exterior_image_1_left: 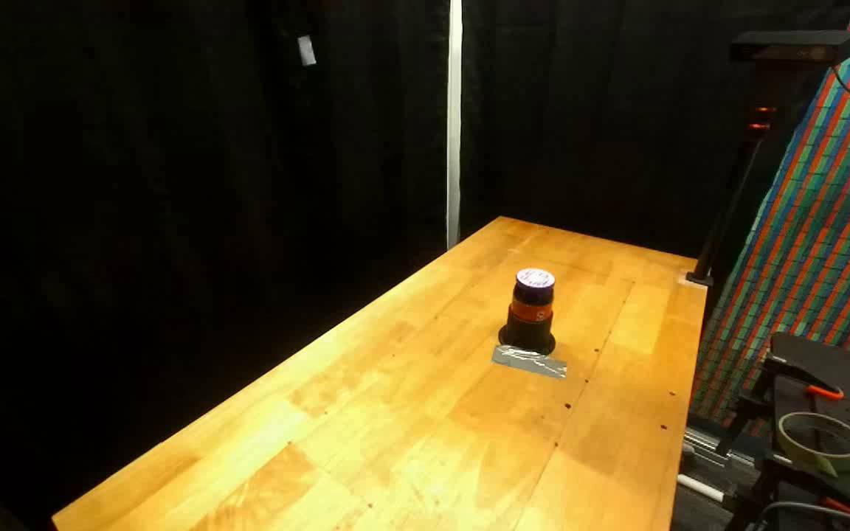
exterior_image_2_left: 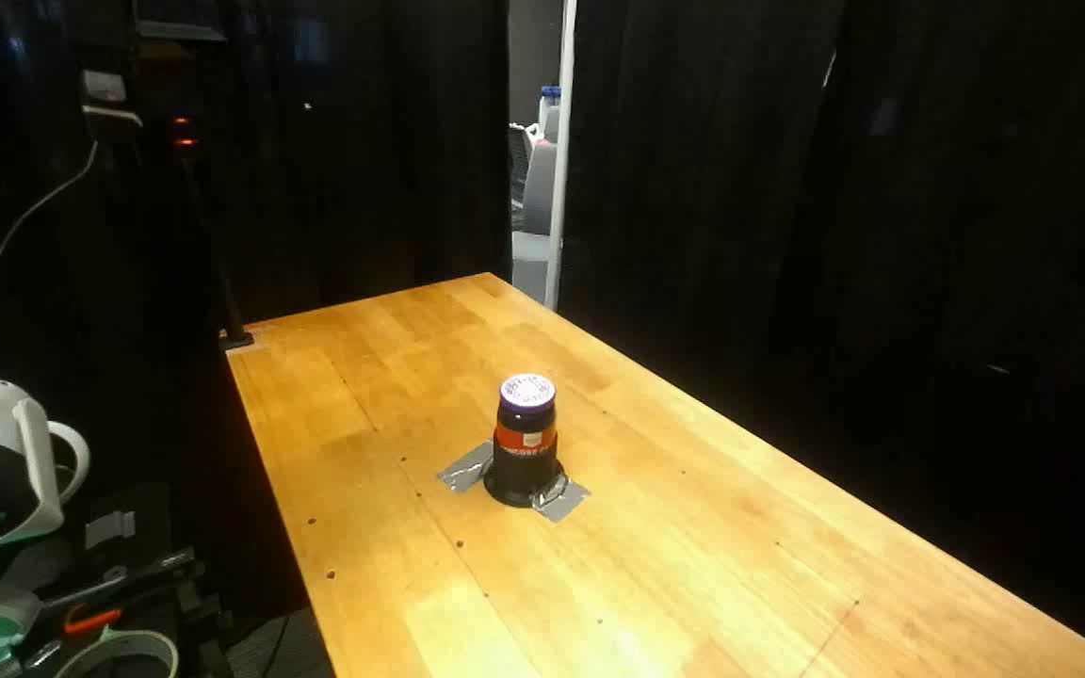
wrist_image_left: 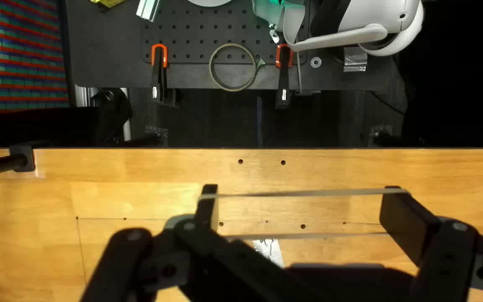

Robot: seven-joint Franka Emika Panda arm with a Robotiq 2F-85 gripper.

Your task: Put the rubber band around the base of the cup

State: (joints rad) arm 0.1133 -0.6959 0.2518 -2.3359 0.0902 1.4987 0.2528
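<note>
The cup (exterior_image_1_left: 530, 313) stands upright on the wooden table in both exterior views (exterior_image_2_left: 526, 440). It has a dark body, a red-orange band, a pale printed top and a wider dark base. My gripper (wrist_image_left: 302, 197) shows clearly only in the wrist view; its fingers are wide apart. The pale rubber band (wrist_image_left: 350, 192) is stretched around both fingers, as two nearly parallel strands across the gap. Nothing is clamped between the fingers. I cannot make out the cup in the wrist view, so how far the gripper is from it cannot be told.
Silver tape strips (exterior_image_1_left: 530, 361) lie against the cup's base. A thin dark pole (exterior_image_2_left: 232, 311) stands at a table corner. Beside the table is a black bench with a tape roll (wrist_image_left: 233, 67), orange-tipped clamps (wrist_image_left: 284, 75) and a white headset (wrist_image_left: 375, 25).
</note>
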